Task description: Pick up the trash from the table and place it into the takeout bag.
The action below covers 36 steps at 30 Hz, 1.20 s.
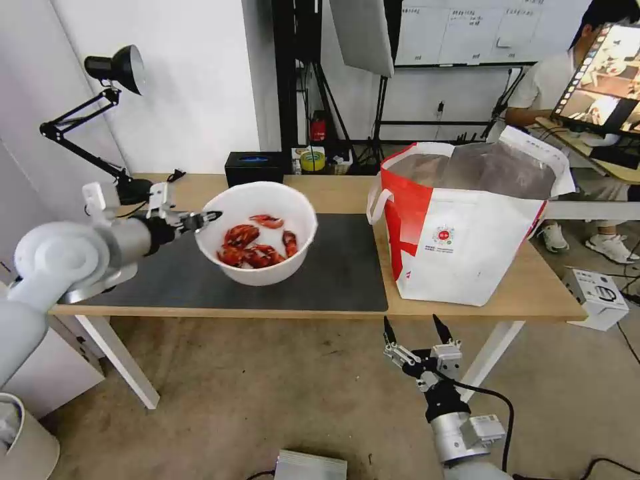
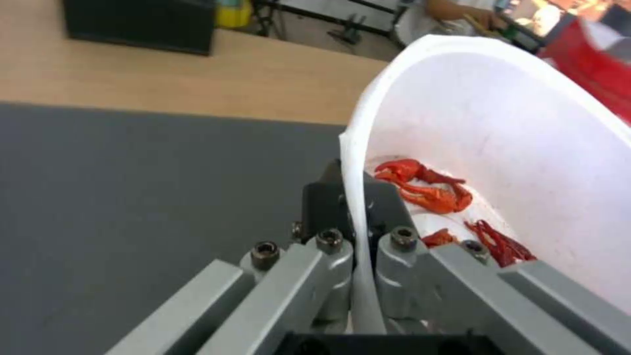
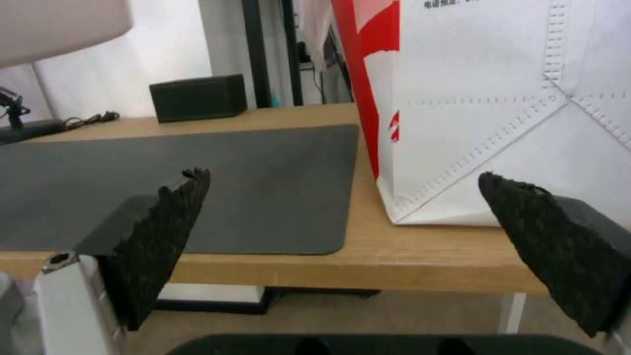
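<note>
**Bowl of shells held by the rim above the mat**

Left end effector [image 1: 208, 217] clamped on the near-left rim of the white bowl [image 1: 257, 233], one finger inside the wall and one outside, as seen close up in the left wrist view [image 2: 358, 231]. Bowl lifted and tilted a little, over the dark grey mat [image 1: 333, 267] of the surface [image 1: 467, 300]. Red crayfish shells [image 1: 257, 247] lying at the bottom of the bowl, also visible beside the fingers [image 2: 427, 190].

Takeout bag [image 1: 467, 227] standing upright on the right part of the surface, just beside the mat edge, mouth open with silvery lining showing, well apart from the bowl. White and red wall of the bag [image 3: 500, 98] close in front of the right wrist camera.

Right end effector [image 1: 413, 330] low in front of the surface edge, below the bag, fingers [image 3: 164, 231] spread wide apart and holding nothing.

Black tissue box [image 1: 255, 168] at the far edge of the surface, behind the bowl.
</note>
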{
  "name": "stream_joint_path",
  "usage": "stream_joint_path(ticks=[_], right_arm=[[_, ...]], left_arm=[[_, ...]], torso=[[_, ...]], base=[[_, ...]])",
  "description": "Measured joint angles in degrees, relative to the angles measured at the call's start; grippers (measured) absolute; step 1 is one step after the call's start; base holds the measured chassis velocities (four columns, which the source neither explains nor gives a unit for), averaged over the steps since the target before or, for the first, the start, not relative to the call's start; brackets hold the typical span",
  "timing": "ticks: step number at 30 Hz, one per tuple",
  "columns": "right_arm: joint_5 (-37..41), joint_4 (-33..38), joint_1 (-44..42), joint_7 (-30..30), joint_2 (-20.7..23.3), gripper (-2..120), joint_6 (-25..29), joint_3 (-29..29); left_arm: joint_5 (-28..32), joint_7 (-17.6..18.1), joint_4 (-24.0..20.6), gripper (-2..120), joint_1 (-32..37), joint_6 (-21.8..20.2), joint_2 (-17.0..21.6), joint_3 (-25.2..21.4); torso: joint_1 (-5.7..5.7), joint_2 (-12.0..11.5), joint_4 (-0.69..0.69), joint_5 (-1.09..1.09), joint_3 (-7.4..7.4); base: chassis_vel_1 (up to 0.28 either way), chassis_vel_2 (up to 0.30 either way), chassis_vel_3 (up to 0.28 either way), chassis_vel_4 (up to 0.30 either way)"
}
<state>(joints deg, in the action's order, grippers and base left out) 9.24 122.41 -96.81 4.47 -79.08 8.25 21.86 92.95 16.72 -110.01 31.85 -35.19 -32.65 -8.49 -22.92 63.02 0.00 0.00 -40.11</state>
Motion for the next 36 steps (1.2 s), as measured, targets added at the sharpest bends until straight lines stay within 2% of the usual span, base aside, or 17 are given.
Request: stream_joint_path(ticks=[5,8,9,11,13,16,26,29,30,33,34,36], right_arm=[[0.0,0.0,0.0,0.0,0.0,100,0.0,0.0],[0.0,0.0,0.0,0.0,0.0,100,0.0,0.0],[0.0,0.0,0.0,0.0,0.0,100,0.0,0.0],[0.0,0.0,0.0,0.0,0.0,100,0.0,0.0],[0.0,0.0,0.0,0.0,0.0,100,0.0,0.0],[0.0,0.0,0.0,0.0,0.0,100,0.0,0.0],[0.0,0.0,0.0,0.0,0.0,100,0.0,0.0],[0.0,0.0,0.0,0.0,0.0,100,0.0,0.0],[0.0,0.0,0.0,0.0,0.0,100,0.0,0.0],[0.0,0.0,0.0,0.0,0.0,100,0.0,0.0],[0.0,0.0,0.0,0.0,0.0,100,0.0,0.0],[0.0,0.0,0.0,0.0,0.0,100,0.0,0.0]], left_arm=[[1.3,1.1,0.5,0,-6.3,0.0,-2.0,4.5],[2.6,2.3,2.4,0,-14.2,0.0,-4.9,10.8],[2.6,2.3,2.4,0,-14.2,0.0,-4.9,10.8],[3.3,3.1,4.1,0,-18.8,0.0,-6.9,14.9],[3.5,3.3,4.7,0,-20.3,0.0,-7.6,16.2],[4.6,3.9,7.6,0,-27.4,0.1,-10.2,21.3],[8.6,5.0,11.7,0,-39.4,0.4,-13.4,27.8],[10.0,6.2,14.8,0,-44.2,0.5,-17.9,31.0],[10.0,6.2,14.8,0,-44.2,0.5,-17.9,31.0],[10.2,7.1,17.6,0,-46.5,0.6,-23.1,33.1],[10.2,7.1,17.6,0,-46.5,0.6,-23.1,33.1],[10.2,7.5,19.7,0,-47.3,1.0,-27.2,34.0]], torso=[[0.00,0.0,0.00,0.00,0.00],[0.00,0.0,-0.01,0.01,0.00],[0.00,0.0,-0.01,0.01,0.00],[0.00,0.0,-0.01,0.01,0.00],[0.00,0.0,0.00,0.01,-0.01],[0.00,0.0,-0.01,0.00,-0.01],[0.00,0.0,0.01,0.01,0.00],[0.00,0.0,0.00,0.02,0.00],[0.00,0.0,0.00,0.02,0.00],[0.00,0.0,0.00,0.02,0.00],[0.00,0.0,0.00,0.02,0.00],[0.00,0.0,-0.01,0.01,0.00]], base=[[0.000,0.000,0.000,0.000],[0.000,0.000,0.000,0.000],[0.000,0.000,0.000,0.000],[0.000,0.000,0.000,0.000],[0.000,0.000,0.000,0.000],[0.000,0.000,0.000,0.000],[0.000,0.000,0.000,0.000],[0.000,0.000,0.000,0.000],[0.000,0.000,0.000,0.000],[0.000,0.000,0.000,0.000],[0.000,0.000,0.000,0.000],[0.000,0.000,0.000,0.000]])
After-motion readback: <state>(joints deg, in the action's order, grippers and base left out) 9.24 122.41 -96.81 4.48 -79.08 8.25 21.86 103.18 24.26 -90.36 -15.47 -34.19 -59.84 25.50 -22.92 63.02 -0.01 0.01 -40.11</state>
